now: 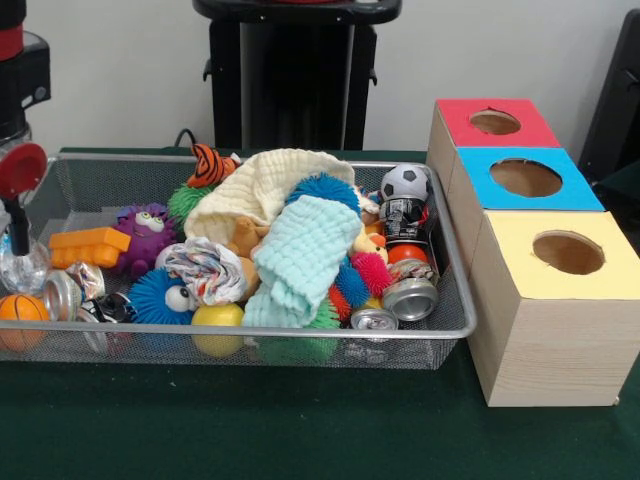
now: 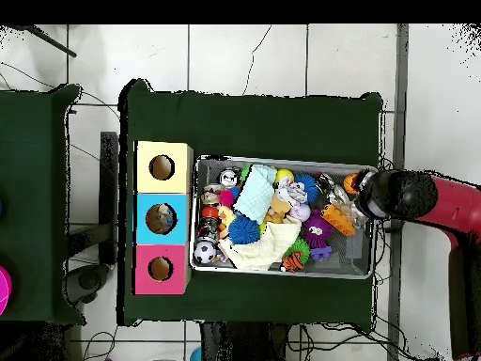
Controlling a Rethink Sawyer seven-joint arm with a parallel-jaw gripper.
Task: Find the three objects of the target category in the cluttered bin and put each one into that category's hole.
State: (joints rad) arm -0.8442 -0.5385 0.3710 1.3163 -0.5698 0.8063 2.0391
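Observation:
The wire-mesh bin (image 1: 300, 336) is full of toys, cloths and cans. My gripper (image 1: 18, 235) reaches down at the bin's left end in the front view, right over a clear wrinkled plastic object (image 1: 24, 268) lying by the left wall; whether it holds it I cannot tell. In the overhead view the arm's black head (image 2: 395, 194) covers the bin's right end (image 2: 368, 235) and hides the gripper. No other clear plastic object shows. The blue-topped box's hole (image 1: 525, 177) is to the right of the bin; it also shows in the overhead view (image 2: 162, 218).
The red-topped box (image 1: 495, 122) and the yellow-topped box (image 1: 567, 252) flank the blue one. Silver cans (image 1: 410, 297) lie at the bin's front right and left (image 1: 62, 294). A cream cloth (image 1: 265, 185), a mint cloth (image 1: 300, 255), a soccer ball (image 1: 405, 181) and an orange ball (image 1: 20, 310) fill the bin.

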